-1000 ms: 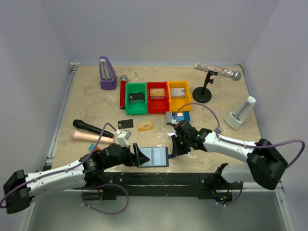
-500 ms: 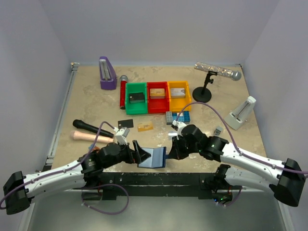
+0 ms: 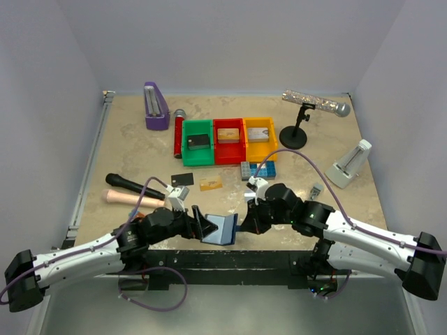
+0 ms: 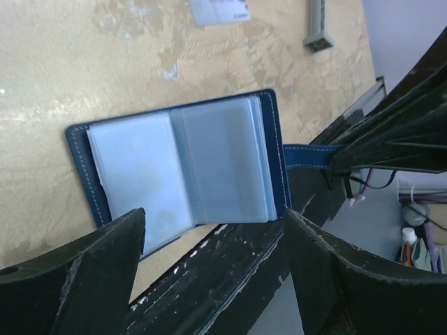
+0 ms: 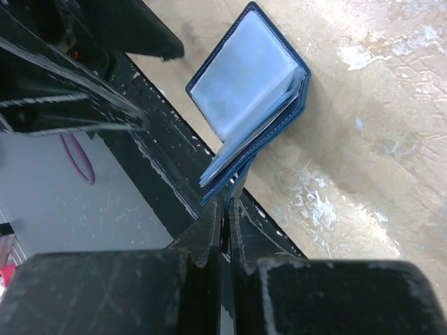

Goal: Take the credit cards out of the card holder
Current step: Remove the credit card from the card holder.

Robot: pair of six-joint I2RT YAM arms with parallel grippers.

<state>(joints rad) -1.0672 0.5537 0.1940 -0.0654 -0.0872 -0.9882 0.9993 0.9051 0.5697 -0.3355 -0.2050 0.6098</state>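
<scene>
Tab is pinched by closed right gripper; wide-open, empty left gripper should be aimed at a holder pocket.

The card holder, at the near edge of the table, has cloudy pockets; cards inside cannot be told. The end of its snap tab is hidden in the right gripper. A grey card is cut off above.
</scene>
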